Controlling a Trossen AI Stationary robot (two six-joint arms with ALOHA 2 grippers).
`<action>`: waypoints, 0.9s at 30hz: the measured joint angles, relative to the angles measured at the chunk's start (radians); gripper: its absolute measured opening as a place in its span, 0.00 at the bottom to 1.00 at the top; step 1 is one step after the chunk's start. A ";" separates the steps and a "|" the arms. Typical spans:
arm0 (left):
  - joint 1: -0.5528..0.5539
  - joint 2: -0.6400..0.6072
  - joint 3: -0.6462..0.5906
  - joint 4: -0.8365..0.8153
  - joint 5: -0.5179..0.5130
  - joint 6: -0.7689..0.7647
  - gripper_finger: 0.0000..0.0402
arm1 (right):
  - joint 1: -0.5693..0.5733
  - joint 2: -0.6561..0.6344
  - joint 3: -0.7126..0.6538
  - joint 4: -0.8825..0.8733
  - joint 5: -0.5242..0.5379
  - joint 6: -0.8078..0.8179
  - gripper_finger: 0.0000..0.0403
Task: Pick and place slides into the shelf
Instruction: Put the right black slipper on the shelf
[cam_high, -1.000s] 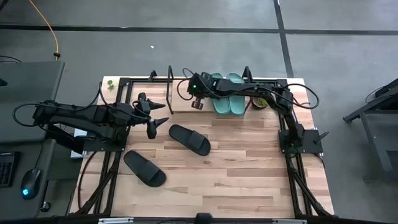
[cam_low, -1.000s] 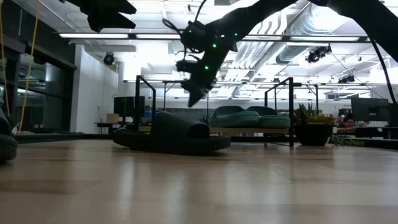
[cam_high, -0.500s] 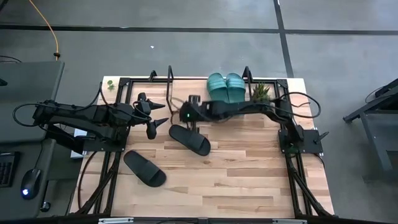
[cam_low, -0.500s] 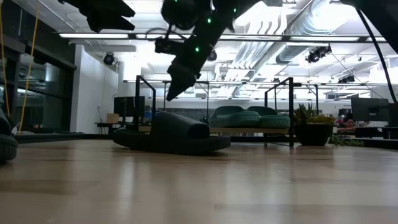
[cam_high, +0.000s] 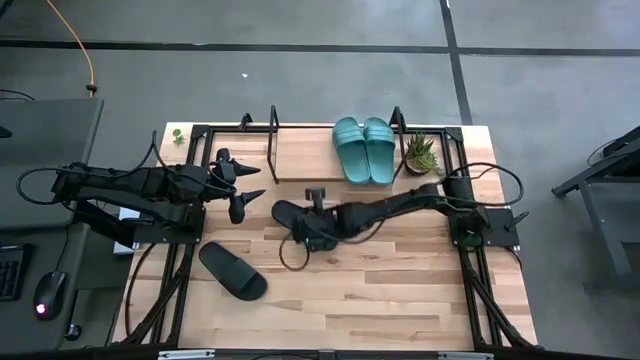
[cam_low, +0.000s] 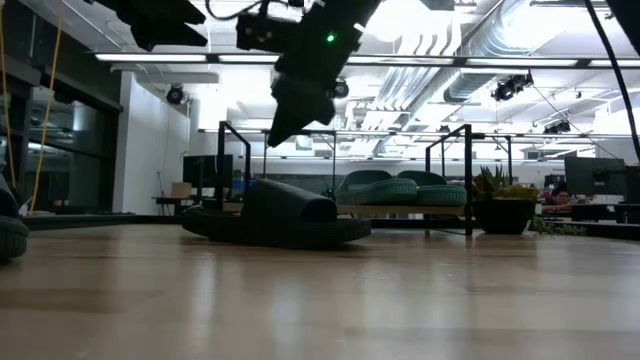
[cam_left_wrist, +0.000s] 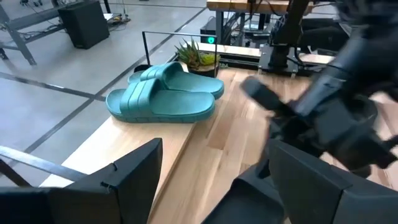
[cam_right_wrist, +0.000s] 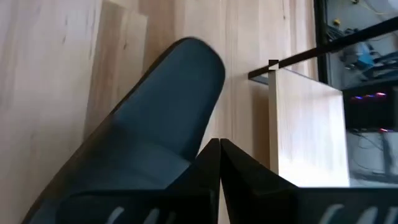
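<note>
Hovering above the nearer black slide (cam_high: 290, 214), beside the shelf (cam_high: 300, 155), with right gripper (cam_right_wrist: 219, 163) fingers pressed together and nothing between them; second black slide (cam_high: 232, 270) lying well apart from the shelf, toward the table's front-left. Left gripper (cam_high: 245, 194) waiting just off the shelf's left end, fingers spread wide and empty. Judging by looks: light, foamy, somewhat bendy, matte enough not to slip much, not fragile. Best taken by the wide strap or pinched across the sole's edge near the strap, since the toe or heel would likely flex and droop. On the shelf board: two teal slides (cam_high: 363, 150) side by side at the right end, a small potted plant (cam_high: 420, 154) just beside them; rest of the board bare
</note>
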 joint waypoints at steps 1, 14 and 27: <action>0.000 -0.009 0.000 -0.012 0.000 -0.001 0.68 | 0.015 0.000 0.000 -0.013 0.027 0.015 0.00; 0.000 -0.059 0.000 -0.065 0.001 -0.017 0.68 | 0.170 0.000 0.000 -0.053 0.208 0.142 0.00; 0.000 -0.059 0.000 -0.057 0.000 -0.016 0.68 | 0.282 -0.032 -0.285 0.226 0.340 0.177 0.00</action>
